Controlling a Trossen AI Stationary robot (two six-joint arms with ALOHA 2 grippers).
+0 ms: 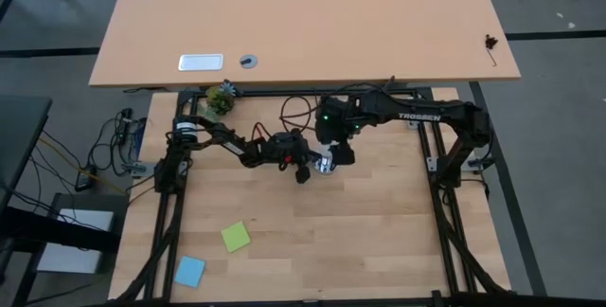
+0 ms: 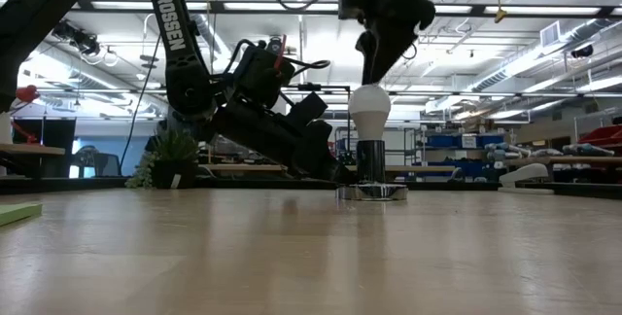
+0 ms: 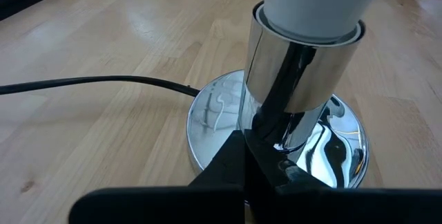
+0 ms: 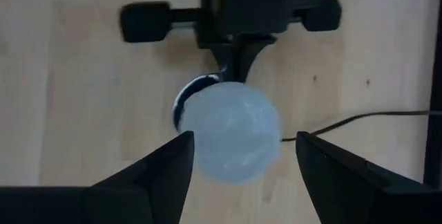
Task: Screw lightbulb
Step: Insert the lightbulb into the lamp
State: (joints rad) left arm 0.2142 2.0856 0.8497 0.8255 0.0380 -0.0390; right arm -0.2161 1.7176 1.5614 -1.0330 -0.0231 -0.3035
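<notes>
The bulb [image 2: 369, 109] stands upright in the chrome socket [image 2: 370, 164] mid-tabletop. The right claw [image 4: 238, 156] hangs at a slight tilt over it, spread, fingers either side and seemingly not touching. The left claw [image 3: 259, 156], pressed together, reaches in low and braces the socket stem. Best to close squarely on the bulb's widest part and twist gently, keeping the base pinned.

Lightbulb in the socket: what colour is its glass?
Frosted white; the lightbulb shows best in the low view, standing upright in the chrome socket.
</notes>
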